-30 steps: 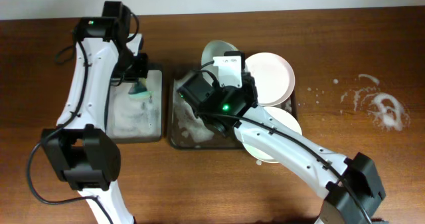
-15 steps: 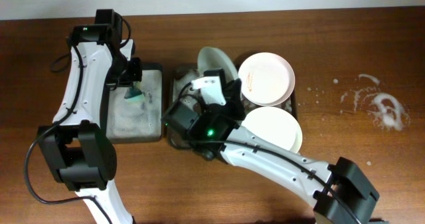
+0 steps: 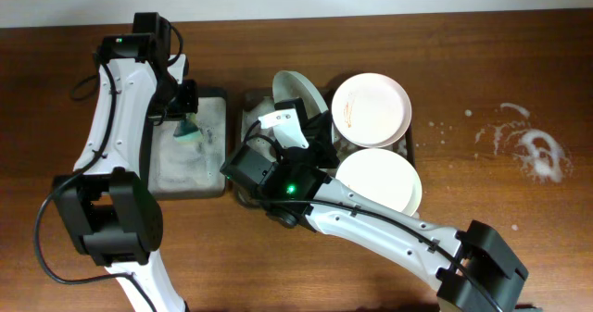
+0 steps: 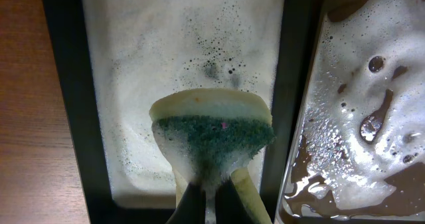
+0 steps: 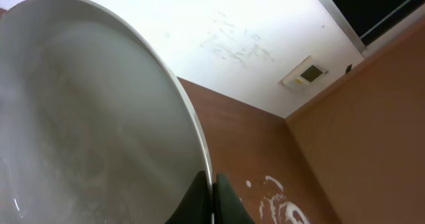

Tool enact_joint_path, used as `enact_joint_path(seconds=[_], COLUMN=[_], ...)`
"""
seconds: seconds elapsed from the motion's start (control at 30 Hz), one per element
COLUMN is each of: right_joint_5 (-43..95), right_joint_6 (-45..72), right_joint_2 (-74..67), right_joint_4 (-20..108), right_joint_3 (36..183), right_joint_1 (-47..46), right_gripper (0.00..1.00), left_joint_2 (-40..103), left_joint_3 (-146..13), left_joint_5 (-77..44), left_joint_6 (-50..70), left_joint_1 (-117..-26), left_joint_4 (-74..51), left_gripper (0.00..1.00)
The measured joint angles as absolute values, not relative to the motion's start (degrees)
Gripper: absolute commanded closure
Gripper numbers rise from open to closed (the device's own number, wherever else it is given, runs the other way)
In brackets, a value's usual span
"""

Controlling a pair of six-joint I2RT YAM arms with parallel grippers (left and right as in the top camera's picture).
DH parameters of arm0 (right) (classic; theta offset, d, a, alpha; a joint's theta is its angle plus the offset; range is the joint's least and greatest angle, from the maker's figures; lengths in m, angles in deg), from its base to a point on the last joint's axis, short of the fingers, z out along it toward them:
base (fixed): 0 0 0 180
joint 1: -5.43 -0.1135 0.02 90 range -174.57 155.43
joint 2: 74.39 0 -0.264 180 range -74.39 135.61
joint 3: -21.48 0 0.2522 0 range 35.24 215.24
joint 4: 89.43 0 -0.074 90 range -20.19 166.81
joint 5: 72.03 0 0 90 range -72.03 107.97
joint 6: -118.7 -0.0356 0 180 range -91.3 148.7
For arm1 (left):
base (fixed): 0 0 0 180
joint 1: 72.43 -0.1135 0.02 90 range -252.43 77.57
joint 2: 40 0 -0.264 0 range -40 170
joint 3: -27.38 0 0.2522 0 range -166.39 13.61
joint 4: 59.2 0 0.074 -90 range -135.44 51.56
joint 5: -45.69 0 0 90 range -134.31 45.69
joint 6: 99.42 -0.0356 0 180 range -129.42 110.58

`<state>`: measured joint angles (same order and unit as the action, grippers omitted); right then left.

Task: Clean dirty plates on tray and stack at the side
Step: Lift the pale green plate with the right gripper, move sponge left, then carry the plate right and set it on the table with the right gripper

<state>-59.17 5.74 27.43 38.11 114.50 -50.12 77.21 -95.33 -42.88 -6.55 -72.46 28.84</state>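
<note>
Plate (image 3: 300, 90) further left, on edge, pinched in R fingers (image 5: 229, 207); sponge (image 4: 212, 141) in L fingers (image 4: 191, 207).

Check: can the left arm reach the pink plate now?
Probably not directly: the right pincer and its tilted plate stand between the left pincer, shut on the sponge, and the pink plate.

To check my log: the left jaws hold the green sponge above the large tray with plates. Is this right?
No: the left gripper holds the green sponge above the smaller foamy tray, as the left wrist view shows.
</note>
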Motion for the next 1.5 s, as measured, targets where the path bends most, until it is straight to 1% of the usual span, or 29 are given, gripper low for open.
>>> enact_joint_path(seconds=[0.3,0.37,0.53,0.73,0.83,0.97,1.07,1.13,1.17,1.2,1.37,1.43,1.47,1.5], right_joint_5=[-58.93,-56.31,-53.53,-46.82,-37.75,-18.63,-1.82,11.12,14.05,19.10,30.60,32.30,32.24,31.69], right_joint_6=[10.14,12.67,14.55,14.79,13.70,11.51,10.77,10.68,10.68,10.68,9.83,8.74,6.94,5.96], right_joint_2=[27.43,27.45,27.45,27.45,27.45,27.45,27.10,24.48,23.50,21.12,19.45,19.45,19.45,19.45], right_joint_4=[40.08,41.22,42.11,40.82,39.99,37.35,35.88,35.27,35.03,34.92,33.07,33.17,34.05,34.38], right_joint_3=[114.50,114.50,114.50,114.50,114.50,114.50,114.46,114.35,114.33,114.28,114.13,113.89,112.64,111.79], right_joint_1=[-49.84,-49.16,-47.94,-47.43,-45.29,-35.61,-24.66,-16.13,-13.71,-7.39,15.34,23.14,29.94,32.54], right_gripper=[0.96,0.96,0.96,0.96,0.96,0.96,0.96,0.96,0.96,0.96,0.96,0.96,0.96,0.96], left_joint_2=[77.21,77.21,77.21,77.21,77.21,77.21,77.21,77.21,77.21,77.18,77.21,77.21,77.21,77.18], left_joint_3=[-95.33,-95.33,-95.33,-95.33,-95.33,-95.33,-95.33,-95.33,-95.33,-95.33,-95.33,-95.33,-95.33,-95.33], left_joint_5=[-42.88,-42.88,-42.88,-42.88,-42.90,-42.88,-42.88,-42.88,-42.88,-42.88,-42.90,-42.88,-42.88,-42.88], left_joint_6=[-6.55,-6.55,-6.57,-6.55,-6.57,-6.57,-6.55,-6.55,-6.55,-6.55,-6.55,-6.55,-6.57,-6.55], left_joint_1=[-72.46,-72.46,-72.46,-72.46,-72.46,-72.46,-72.46,-72.46,-72.46,-72.46,-72.46,-72.46,-72.46,-72.46], left_joint_4=[28.82,28.82,28.82,28.82,28.82,28.80,28.82,28.82,28.82,28.82,28.84,28.82,28.84,28.82], left_gripper=[0.99,0.99,0.99,0.99,0.99,0.99,0.99,0.99,0.99,0.99,0.99,0.99,0.99,0.99])
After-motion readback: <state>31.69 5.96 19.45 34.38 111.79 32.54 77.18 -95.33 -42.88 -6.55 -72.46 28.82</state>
